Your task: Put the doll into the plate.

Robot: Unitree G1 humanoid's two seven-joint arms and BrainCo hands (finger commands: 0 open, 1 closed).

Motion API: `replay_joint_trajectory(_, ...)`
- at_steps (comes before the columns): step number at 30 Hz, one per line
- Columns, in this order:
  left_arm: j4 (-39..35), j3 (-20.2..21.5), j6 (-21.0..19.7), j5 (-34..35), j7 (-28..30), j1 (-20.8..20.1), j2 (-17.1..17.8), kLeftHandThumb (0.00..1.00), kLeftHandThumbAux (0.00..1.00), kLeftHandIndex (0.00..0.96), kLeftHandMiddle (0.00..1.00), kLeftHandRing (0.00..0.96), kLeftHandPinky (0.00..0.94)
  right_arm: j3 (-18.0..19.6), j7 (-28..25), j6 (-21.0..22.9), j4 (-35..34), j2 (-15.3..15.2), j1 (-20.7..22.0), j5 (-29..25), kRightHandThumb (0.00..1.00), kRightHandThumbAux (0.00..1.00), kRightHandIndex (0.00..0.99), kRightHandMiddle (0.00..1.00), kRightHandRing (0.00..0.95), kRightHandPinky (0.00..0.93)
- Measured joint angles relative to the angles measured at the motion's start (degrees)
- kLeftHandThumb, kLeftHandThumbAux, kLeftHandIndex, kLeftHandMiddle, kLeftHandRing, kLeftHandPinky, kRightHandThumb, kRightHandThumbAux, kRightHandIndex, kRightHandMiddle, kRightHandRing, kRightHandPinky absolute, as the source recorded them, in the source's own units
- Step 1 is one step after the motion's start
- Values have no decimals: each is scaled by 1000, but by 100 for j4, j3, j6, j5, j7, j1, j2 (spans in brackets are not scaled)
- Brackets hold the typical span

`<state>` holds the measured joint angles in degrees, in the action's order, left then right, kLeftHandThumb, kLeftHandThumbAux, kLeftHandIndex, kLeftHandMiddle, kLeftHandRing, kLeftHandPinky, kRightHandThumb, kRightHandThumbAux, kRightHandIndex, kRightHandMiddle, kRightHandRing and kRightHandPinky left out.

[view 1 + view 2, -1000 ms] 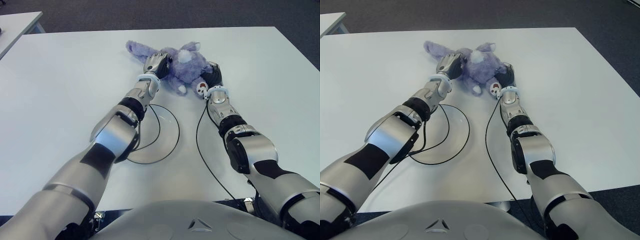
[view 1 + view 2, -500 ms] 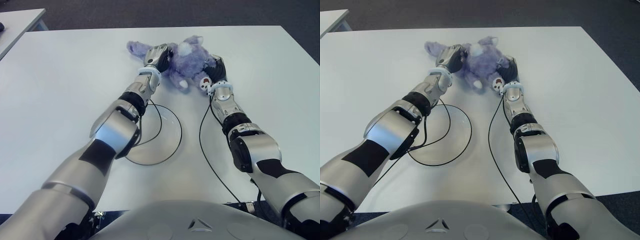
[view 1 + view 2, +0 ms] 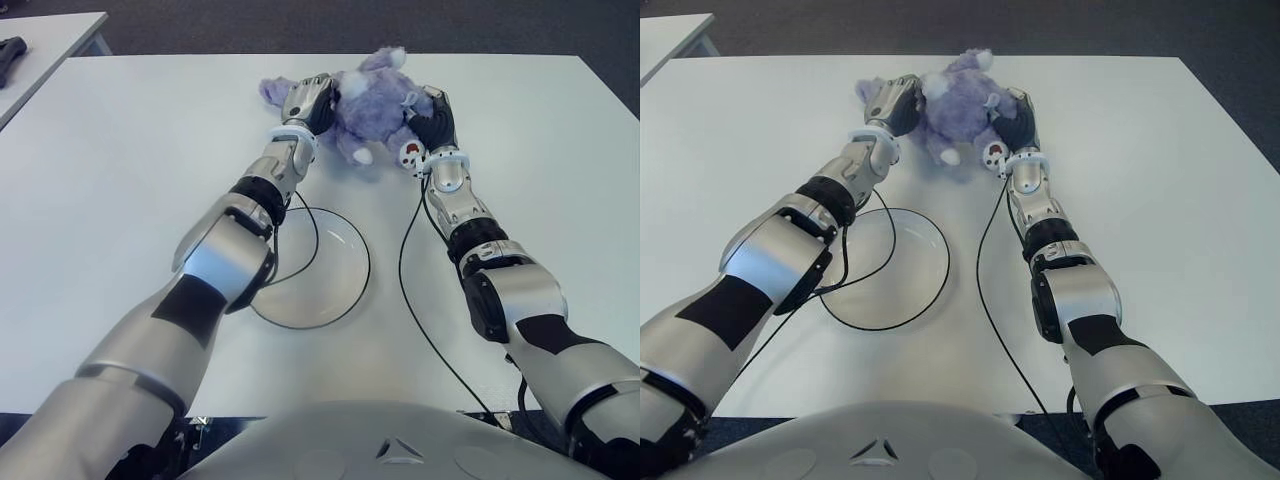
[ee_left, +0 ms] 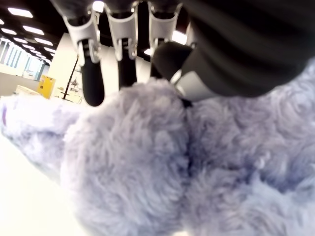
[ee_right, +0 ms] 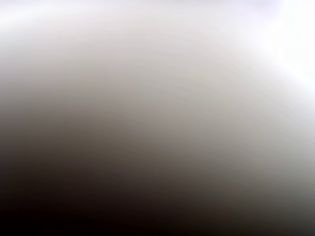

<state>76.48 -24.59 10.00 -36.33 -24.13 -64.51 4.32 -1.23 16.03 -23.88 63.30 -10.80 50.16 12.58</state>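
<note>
A fluffy purple doll (image 3: 370, 105) is at the far middle of the white table (image 3: 130, 150), squeezed between my two hands. My left hand (image 3: 308, 100) presses on its left side; in the left wrist view its fingers (image 4: 128, 44) curl over the purple fur (image 4: 147, 162). On the doll's right side is my right hand (image 3: 437, 118), with its dark palm against the fur. The right wrist view is blocked by something very close. A round plate (image 3: 325, 270) lies nearer to me, between my forearms and apart from the doll.
Black cables (image 3: 405, 260) run from both wrists over the table, and one crosses the plate. A second table with a dark object (image 3: 12, 50) stands at the far left. The dark floor lies beyond the table's far edge.
Both hands have moved up and away from me with the doll between them. The doll is still held sideways.
</note>
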Motion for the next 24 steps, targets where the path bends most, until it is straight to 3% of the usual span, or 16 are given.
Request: replay_joint_trajectory(24, -106, 170, -24, 174, -104, -276, -31, 851, 666, 401, 545, 822, 824, -27, 103, -218, -45, -128, 227, 92, 726, 708, 441, 851, 860, 870)
